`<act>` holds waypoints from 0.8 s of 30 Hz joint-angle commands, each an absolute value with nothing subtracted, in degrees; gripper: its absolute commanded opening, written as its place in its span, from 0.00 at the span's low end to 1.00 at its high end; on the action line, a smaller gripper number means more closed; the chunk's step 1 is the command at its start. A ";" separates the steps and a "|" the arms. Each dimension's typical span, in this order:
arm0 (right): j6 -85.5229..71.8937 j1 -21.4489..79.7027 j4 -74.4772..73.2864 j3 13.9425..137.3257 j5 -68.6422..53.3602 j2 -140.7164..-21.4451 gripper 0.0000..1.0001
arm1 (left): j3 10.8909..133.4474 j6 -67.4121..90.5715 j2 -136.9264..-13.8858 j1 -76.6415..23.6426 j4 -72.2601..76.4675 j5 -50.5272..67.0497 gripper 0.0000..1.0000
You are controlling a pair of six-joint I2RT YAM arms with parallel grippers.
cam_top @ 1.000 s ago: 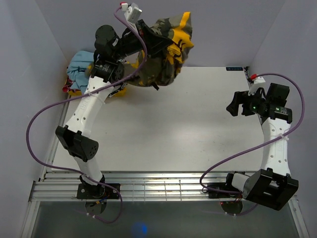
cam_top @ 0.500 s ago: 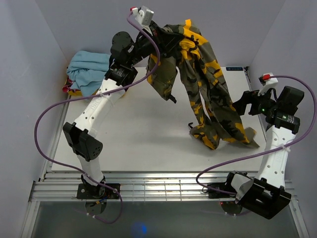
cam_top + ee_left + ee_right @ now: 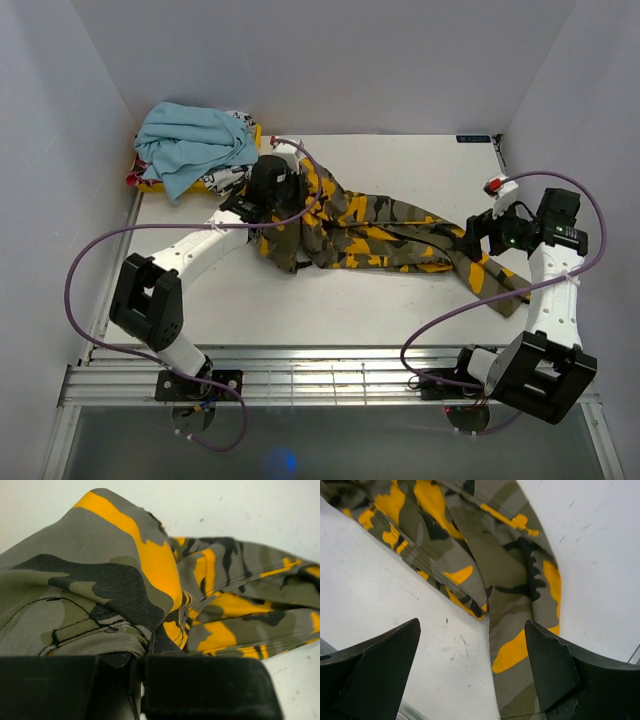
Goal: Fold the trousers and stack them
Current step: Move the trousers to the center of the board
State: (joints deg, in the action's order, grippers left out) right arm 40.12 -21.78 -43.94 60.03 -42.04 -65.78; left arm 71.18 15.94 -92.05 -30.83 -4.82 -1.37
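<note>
The camouflage trousers (image 3: 380,232) lie stretched across the white table, waist end at the left, one leg running to the right front. My left gripper (image 3: 283,215) is low on the waist end and shut on the trousers; in the left wrist view the fabric (image 3: 125,585) bunches right against the closed jaws. My right gripper (image 3: 473,238) is open and hovers over a trouser leg (image 3: 520,595); its fingers (image 3: 555,660) straddle the fabric without touching it.
A light blue garment (image 3: 195,142) lies on a yellow and white printed garment (image 3: 228,180) in the back left corner. Grey walls enclose the table (image 3: 400,300) on three sides. A metal rail runs along the near edge (image 3: 330,375).
My left gripper has swung the trousers from high at the back down onto the table, and they now lie spread out. My right gripper has barely moved; the leg now lies beneath it.
</note>
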 commanded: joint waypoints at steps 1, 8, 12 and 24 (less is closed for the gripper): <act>48.52 -20.04 -46.95 56.53 -34.12 -66.53 0.90 | 70.23 16.17 -82.79 -31.11 -7.28 -5.53 0.14; 54.92 -19.69 -47.77 54.75 -24.70 -68.19 0.90 | 77.33 10.29 -80.95 -27.96 -25.71 3.58 0.77; 57.92 -17.85 -56.05 57.22 -26.98 -69.17 0.90 | 82.70 5.81 -80.51 -19.71 -36.45 10.27 0.92; 42.37 2.72 -40.97 44.48 -13.91 -67.41 0.90 | 71.29 -18.45 -77.88 7.45 -56.86 23.20 0.98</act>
